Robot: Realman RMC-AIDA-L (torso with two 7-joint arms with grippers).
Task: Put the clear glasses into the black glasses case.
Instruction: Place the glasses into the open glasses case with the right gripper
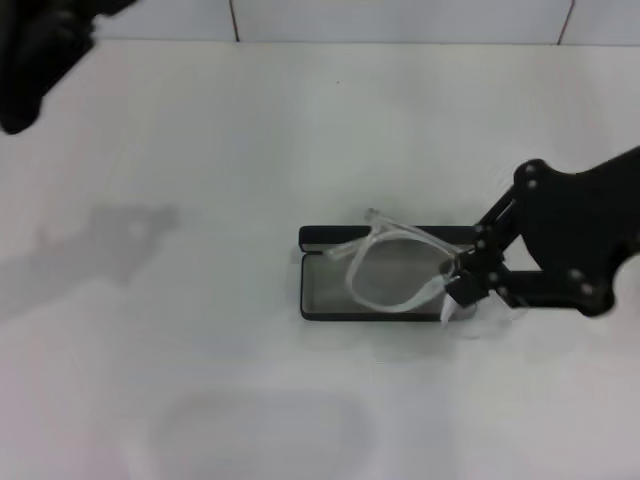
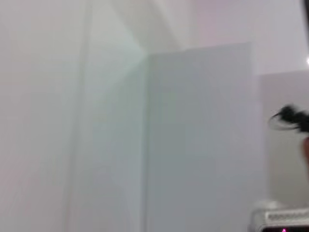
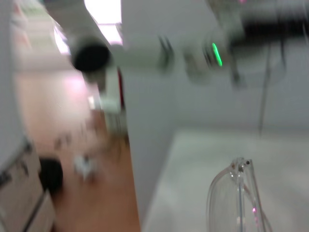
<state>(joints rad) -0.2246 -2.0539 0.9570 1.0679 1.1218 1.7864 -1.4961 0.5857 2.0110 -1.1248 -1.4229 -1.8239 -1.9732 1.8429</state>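
Note:
The black glasses case (image 1: 318, 297) lies open in the middle of the white table, grey lining up. The clear glasses (image 1: 385, 265) hang tilted over its open tray, one end reaching past the case's back wall. My right gripper (image 1: 462, 283) is at the case's right end, shut on the middle of the clear glasses. In the right wrist view the clear glasses (image 3: 237, 195) show as a transparent frame against the table. My left gripper (image 1: 30, 60) is moving at the far left corner, away from the case.
The white table (image 1: 200, 330) stretches wide to the left and front of the case. A tiled wall edge (image 1: 400, 20) runs along the back. The left wrist view shows mostly pale wall panels (image 2: 193, 145).

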